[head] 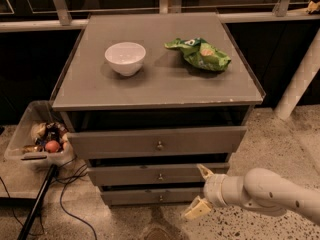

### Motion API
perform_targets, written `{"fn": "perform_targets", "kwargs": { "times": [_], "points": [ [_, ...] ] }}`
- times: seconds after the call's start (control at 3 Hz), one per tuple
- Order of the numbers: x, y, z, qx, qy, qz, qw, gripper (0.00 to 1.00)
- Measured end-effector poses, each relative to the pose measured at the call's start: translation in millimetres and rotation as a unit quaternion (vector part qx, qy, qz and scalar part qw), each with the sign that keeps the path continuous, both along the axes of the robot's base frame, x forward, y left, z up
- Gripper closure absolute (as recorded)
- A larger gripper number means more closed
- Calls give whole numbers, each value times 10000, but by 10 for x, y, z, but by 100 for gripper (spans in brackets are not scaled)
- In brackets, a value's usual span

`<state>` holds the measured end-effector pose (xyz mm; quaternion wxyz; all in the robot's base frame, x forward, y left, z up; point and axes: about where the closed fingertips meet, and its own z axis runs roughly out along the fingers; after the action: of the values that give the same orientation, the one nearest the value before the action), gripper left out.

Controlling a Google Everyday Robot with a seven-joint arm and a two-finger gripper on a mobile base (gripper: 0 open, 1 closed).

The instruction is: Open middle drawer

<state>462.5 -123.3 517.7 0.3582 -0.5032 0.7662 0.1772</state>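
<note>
The grey cabinet has three drawers stacked on its front. The middle drawer (150,174) has a flat grey front with a small round metal knob (160,176) and sits between the taller top drawer (120,143) and the bottom drawer (135,197). My gripper (200,191) is open and empty. It is in front of the cabinet's lower right, to the right of the middle drawer's knob and apart from it. One fingertip is level with the middle drawer, the other is below the bottom drawer.
A white bowl (125,58) and a green chip bag (200,54) lie on the cabinet top (150,89). A clear bin of items (42,139) stands at the left, with a black pole and cables (65,199) on the floor. A white post (300,79) stands at the right.
</note>
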Motion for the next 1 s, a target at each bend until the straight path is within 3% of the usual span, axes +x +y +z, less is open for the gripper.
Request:
{"fn": "perform_targets", "kwargs": {
  "times": [1.0],
  "points": [
    [-31, 289, -11, -226, -172, 408, 9988, 0]
  ]
}}
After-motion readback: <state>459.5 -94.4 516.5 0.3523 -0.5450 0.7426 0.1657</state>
